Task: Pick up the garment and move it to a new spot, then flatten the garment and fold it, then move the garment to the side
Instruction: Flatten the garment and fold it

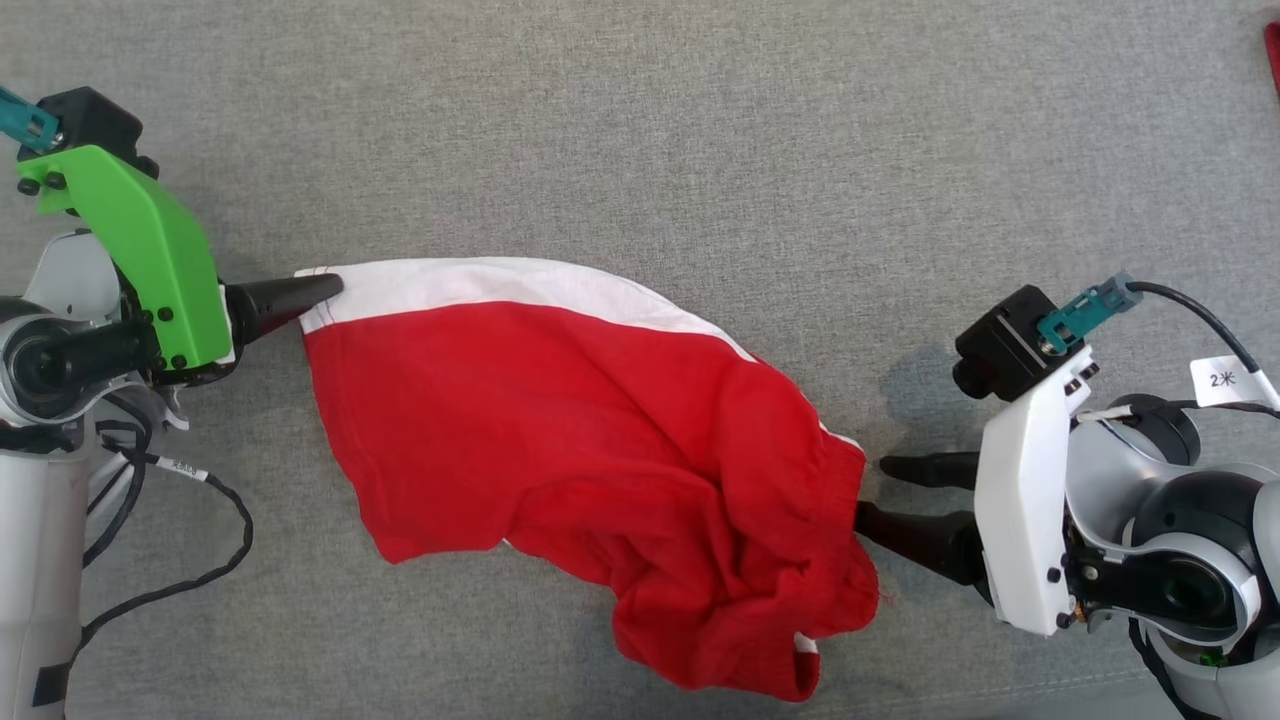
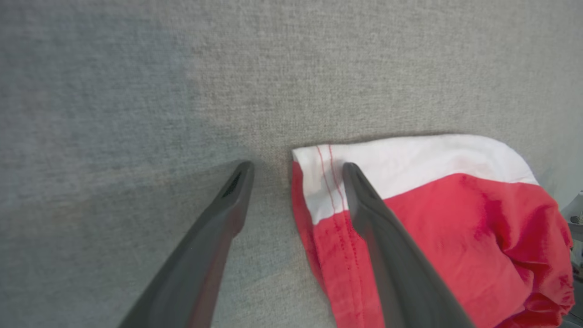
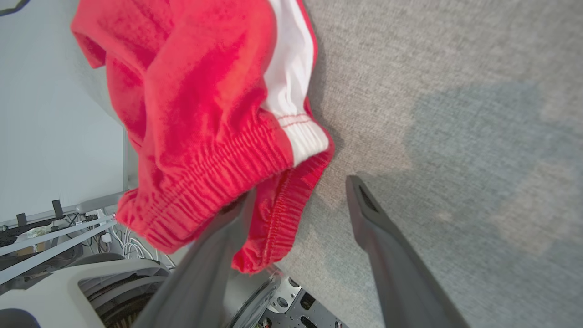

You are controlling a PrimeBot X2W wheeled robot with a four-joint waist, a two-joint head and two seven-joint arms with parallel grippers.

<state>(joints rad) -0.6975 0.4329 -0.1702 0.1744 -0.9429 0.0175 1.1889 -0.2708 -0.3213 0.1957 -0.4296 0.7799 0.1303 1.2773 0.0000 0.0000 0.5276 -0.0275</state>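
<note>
Left end effector (image 2: 296, 171): held wide. One finger (image 2: 366, 205) was laid over the stitched hem corner (image 2: 319, 177), the other was rested on the bare surface (image 2: 136, 91) just beside it, and nothing was gripped.
Right end effector (image 3: 298, 191): likewise spread. One finger was tucked under the elastic waistband (image 3: 218, 177), the other was left clear on the grey covering, and no pinch was made.
Garment (image 1: 560, 420): red shorts with a white side stripe, laid across the middle of the head view between both end effectors. They were flatter toward the left and bunched at the lower right.
Handling: judged light, soft and limp — it would be expected to sag and crease when lifted, and thin cloth could be lost from a shallow pinch.
Hold points: the double-stitched hem corner and the gathered waistband were judged the firmest places, being thicker.
Surface: a grey woven covering, matte — some drag on the cloth was to be expected.
Room: cables (image 3: 132, 246) and a pale metal frame (image 3: 45, 241) were seen past the surface edge.
</note>
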